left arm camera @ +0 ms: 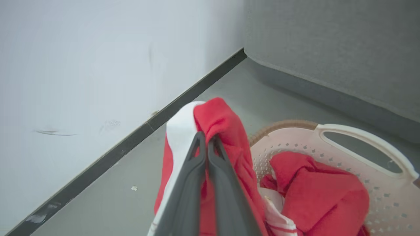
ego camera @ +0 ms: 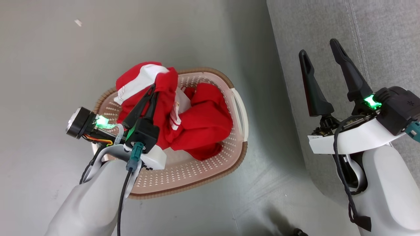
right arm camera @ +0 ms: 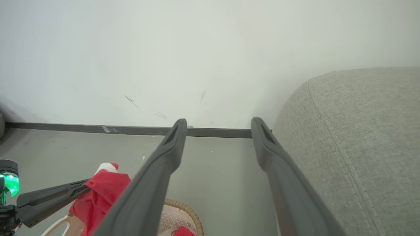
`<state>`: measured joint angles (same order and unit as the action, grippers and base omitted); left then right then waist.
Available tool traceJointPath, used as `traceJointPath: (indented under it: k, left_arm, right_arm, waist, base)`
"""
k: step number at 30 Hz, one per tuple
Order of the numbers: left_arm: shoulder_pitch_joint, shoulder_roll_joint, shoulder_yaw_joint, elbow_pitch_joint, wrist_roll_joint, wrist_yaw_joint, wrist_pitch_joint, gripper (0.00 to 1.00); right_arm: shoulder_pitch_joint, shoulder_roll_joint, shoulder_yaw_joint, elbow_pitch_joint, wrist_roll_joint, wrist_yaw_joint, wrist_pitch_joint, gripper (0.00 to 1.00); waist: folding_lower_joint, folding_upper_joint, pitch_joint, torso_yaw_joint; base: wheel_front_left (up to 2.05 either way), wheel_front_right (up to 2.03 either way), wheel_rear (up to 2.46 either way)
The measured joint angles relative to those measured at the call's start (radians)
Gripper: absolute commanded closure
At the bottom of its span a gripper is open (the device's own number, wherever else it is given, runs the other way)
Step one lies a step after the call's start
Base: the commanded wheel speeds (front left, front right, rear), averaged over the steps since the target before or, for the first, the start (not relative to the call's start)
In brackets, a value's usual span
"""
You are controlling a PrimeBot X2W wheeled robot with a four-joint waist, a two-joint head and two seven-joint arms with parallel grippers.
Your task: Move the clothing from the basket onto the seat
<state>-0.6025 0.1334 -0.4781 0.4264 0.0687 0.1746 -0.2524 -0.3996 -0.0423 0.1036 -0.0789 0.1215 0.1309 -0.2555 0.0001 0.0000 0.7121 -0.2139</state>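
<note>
The cream basket (ego camera: 237,108) with a brown rim stands on the floor left of the grey seat (ego camera: 387,36). My left gripper (ego camera: 154,89) is shut on a red and white garment (ego camera: 144,78), lifted above the basket's far left rim and draping over the fingers (left arm camera: 197,164). A second red garment (ego camera: 203,121) lies bunched inside the basket (left arm camera: 361,137). My right gripper (ego camera: 321,49) hangs open and empty over the seat's left edge (right arm camera: 354,137), fingers (right arm camera: 170,147) spread wide. In the right wrist view the lifted garment (right arm camera: 98,193) shows at lower left.
The grey floor (ego camera: 65,98) surrounds the basket. A white wall (left arm camera: 82,65) with a dark baseboard (left arm camera: 131,144) runs behind it and meets the seat's side. A small white scrap (ego camera: 78,22) lies on the floor at far left.
</note>
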Motion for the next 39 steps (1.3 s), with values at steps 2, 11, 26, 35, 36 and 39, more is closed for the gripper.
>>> traceJointPath:
  k: [2,11,26,35,36,39]
  left_arm:
    - [0.008,0.002,0.007,-0.041,-0.006,0.001,0.000,1.00]
    - [0.031,0.028,0.020,-0.198,-0.025,0.008,-0.003,1.00]
    - [0.108,0.088,0.071,-0.329,-0.090,-0.009,-0.004,1.00]
    - [0.127,0.122,0.081,-0.346,-0.130,-0.058,-0.004,1.00]
    - [0.127,0.125,0.080,-0.347,-0.130,-0.065,-0.004,1.00]
    - [0.127,0.129,0.071,-0.349,-0.138,-0.092,-0.004,1.00]
  right_arm:
    - [0.000,0.000,-0.003,0.005,-0.004,0.000,0.000,0.00]
    - [0.001,-0.002,-0.016,0.025,-0.048,0.000,0.000,0.00]
    - [0.022,-0.003,-0.025,0.058,-0.087,0.000,0.000,0.00]
    - [0.084,-0.003,0.002,0.090,-0.105,0.000,0.000,0.00]
    - [0.091,-0.003,0.007,0.092,-0.105,0.000,0.000,0.00]
    - [0.115,-0.015,0.028,0.106,-0.107,0.000,0.000,0.00]
  waist:
    - [0.0000,0.0000,-0.016,0.010]
    - [0.0000,0.0000,-0.094,0.052]
    - [0.0000,0.0000,-0.231,0.111]
    - [0.0000,0.0000,-0.329,0.141]
    - [0.0000,0.0000,-0.340,0.143]
    - [0.0000,0.0000,-0.384,0.152]
  base:
    - [0.00,0.00,0.00]
    - [0.00,0.00,0.00]
    - [0.00,0.00,0.00]
    - [0.00,0.00,0.00]
    - [0.00,0.00,0.00]
    - [0.00,0.00,0.00]
